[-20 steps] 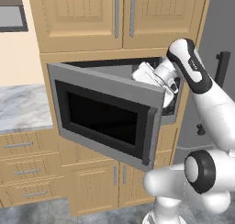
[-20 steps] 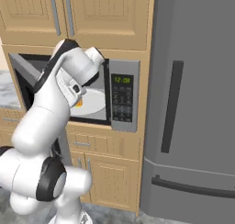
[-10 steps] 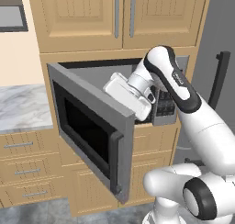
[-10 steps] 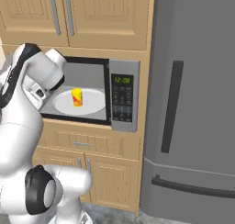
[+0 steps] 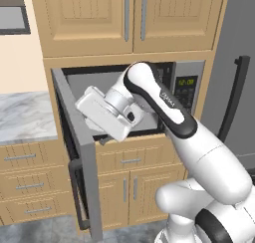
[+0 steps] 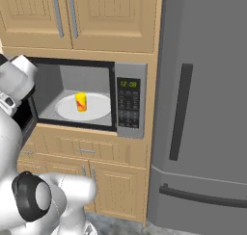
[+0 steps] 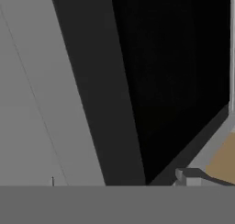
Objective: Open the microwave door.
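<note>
The wide built-in grey steel microwave [image 6: 91,99] sits below tan wooden cabinet doors [image 6: 79,17]. Its grey-framed, black-windowed microwave door [image 5: 74,152] stands swung wide, but not yet fully, open at left. The white arm's gripper [image 5: 102,140] is beside the door's inner face, jaws spread, holding nothing. A small yellow cup [image 6: 81,102] stands on the white round plate [image 6: 99,109] inside.

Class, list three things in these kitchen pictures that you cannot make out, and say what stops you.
1. Gripper fingertips: hidden behind the hand's white body in the left base view.
2. Microwave door window: seen edge-on there.
3. Label on the yellow item on the plate: too small in the right base view.
</note>
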Robot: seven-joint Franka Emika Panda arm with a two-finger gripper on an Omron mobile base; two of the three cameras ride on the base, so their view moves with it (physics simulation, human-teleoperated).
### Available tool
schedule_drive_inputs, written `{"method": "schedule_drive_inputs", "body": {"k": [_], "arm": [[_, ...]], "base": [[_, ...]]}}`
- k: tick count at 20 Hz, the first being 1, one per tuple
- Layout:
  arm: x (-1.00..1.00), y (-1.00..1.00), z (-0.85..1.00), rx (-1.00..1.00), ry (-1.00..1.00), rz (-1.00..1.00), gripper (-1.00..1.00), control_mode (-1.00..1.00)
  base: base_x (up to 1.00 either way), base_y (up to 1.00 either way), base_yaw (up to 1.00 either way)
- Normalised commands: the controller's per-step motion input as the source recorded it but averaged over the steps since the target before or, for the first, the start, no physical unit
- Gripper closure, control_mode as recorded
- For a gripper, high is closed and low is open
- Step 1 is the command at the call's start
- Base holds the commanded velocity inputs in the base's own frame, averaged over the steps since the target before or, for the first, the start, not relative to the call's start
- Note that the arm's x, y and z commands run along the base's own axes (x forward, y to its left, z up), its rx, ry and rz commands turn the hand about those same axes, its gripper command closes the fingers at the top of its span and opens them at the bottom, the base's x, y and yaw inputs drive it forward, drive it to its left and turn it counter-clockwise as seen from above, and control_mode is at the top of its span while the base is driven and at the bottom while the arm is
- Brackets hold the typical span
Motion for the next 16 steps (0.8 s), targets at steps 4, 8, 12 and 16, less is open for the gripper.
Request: {"method": "schedule_drive_inputs", "body": {"k": [4,8,12,16], "arm": [[0.0,0.06,0.0,0.0,-0.01,0.0,-1.0,-1.0],[0.0,0.0,0.0,0.0,0.0,0.0,-1.0,-1.0],[0.0,-0.03,0.0,0.02,0.0,0.0,-1.0,-1.0],[0.01,0.28,-0.04,-0.07,0.04,0.0,-1.0,-1.0]], "base": [[0.0,0.0,0.0],[0.0,0.0,0.0],[0.0,0.0,0.0],[0.0,0.0,0.0]]}}
